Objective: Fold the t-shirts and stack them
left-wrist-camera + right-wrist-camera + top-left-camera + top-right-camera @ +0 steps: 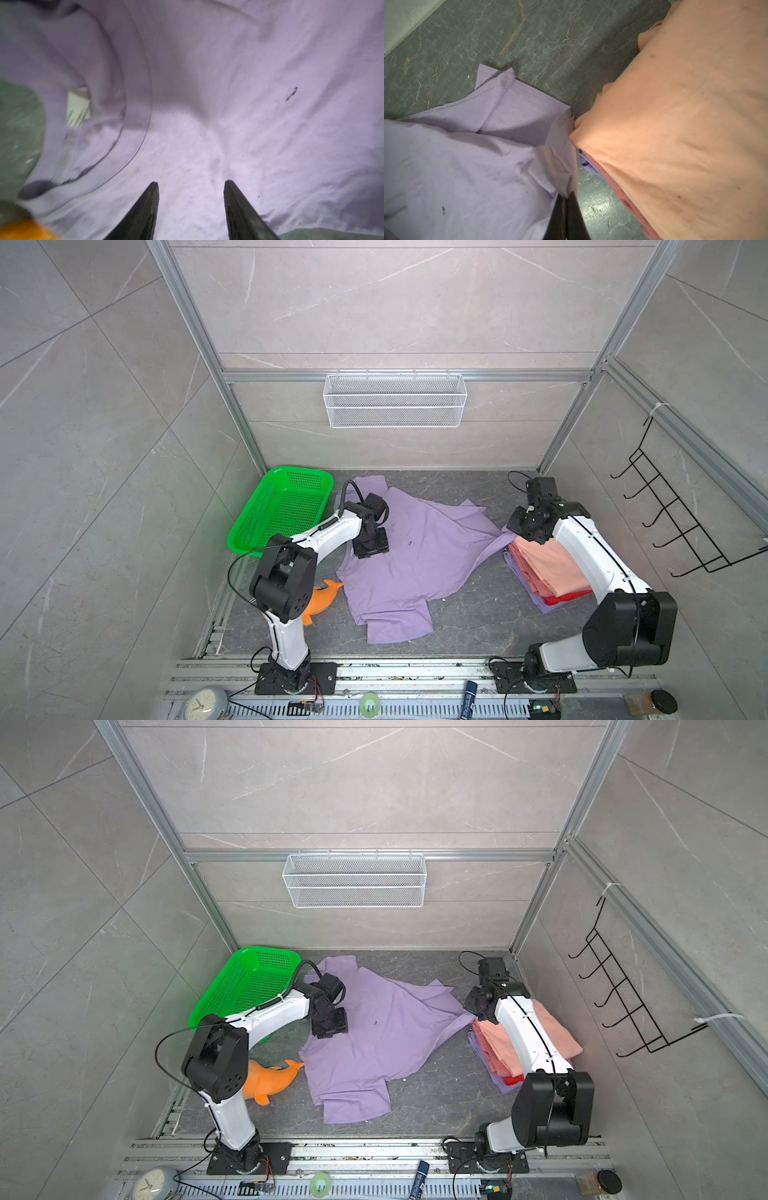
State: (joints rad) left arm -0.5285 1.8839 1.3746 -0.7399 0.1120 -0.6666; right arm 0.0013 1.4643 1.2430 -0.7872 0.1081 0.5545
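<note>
We see one lilac t-shirt point(415, 556) spread crumpled on the table point(469, 622), beside the folded stack point(548, 572).

Both top views give us the shirt unfolded between the arms, its right corner reaching the stack, salmon-pink over red and lilac edges. Only the wrist views settle the grips for us: the right gripper point(566, 197) pinches a bunched fold of that corner; the left gripper point(191, 182) stands with jaws apart and empty over the cloth by the collar. There alone we spot the white neck label point(79, 108); the small dark mark point(292, 94) shows from above too.
</note>
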